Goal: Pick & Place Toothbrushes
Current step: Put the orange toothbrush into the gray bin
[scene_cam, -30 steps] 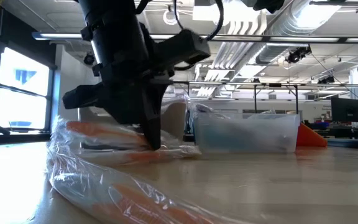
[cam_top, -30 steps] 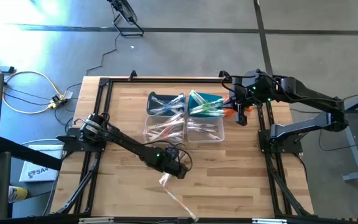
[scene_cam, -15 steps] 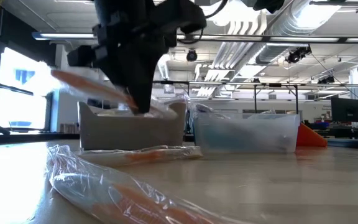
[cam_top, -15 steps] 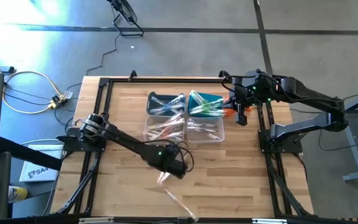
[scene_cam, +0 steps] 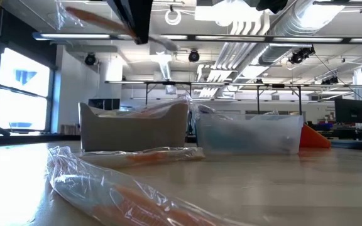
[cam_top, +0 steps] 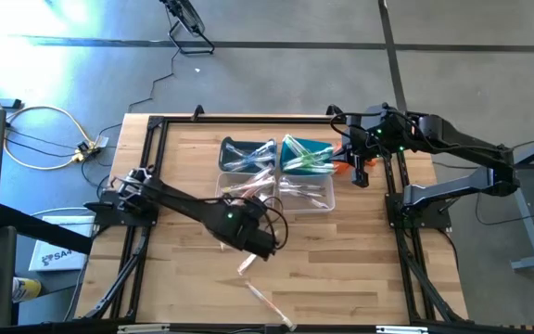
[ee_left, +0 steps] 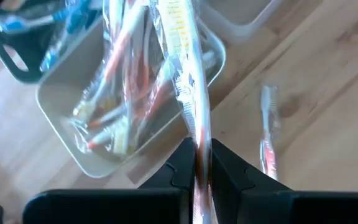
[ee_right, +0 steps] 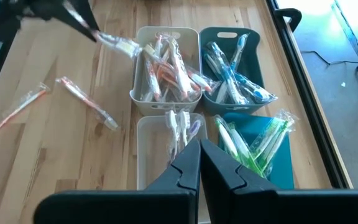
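On the left side of the wooden table, the left gripper hangs above the boards, just in front of the bins, its fingers pinching a wrapped toothbrush with an orange handle. Seen from its wrist, that brush points out over the pale bin of orange-red toothbrushes. From table height, the brush shows high up, tilted, well clear of the surface.

Two more wrapped toothbrushes lie loose on the wood nearer the front edge: one just beside the left gripper, another a little farther towards the front.

In the middle stand four bins in a block. A dark bin holds blue brushes, the pale bin beside it the orange-red ones, a clear bin has a few whitish brushes, and the teal bin carries green brushes.

To the right, the right gripper waits at the bins' far right edge, its fingers pressed together with nothing between them.
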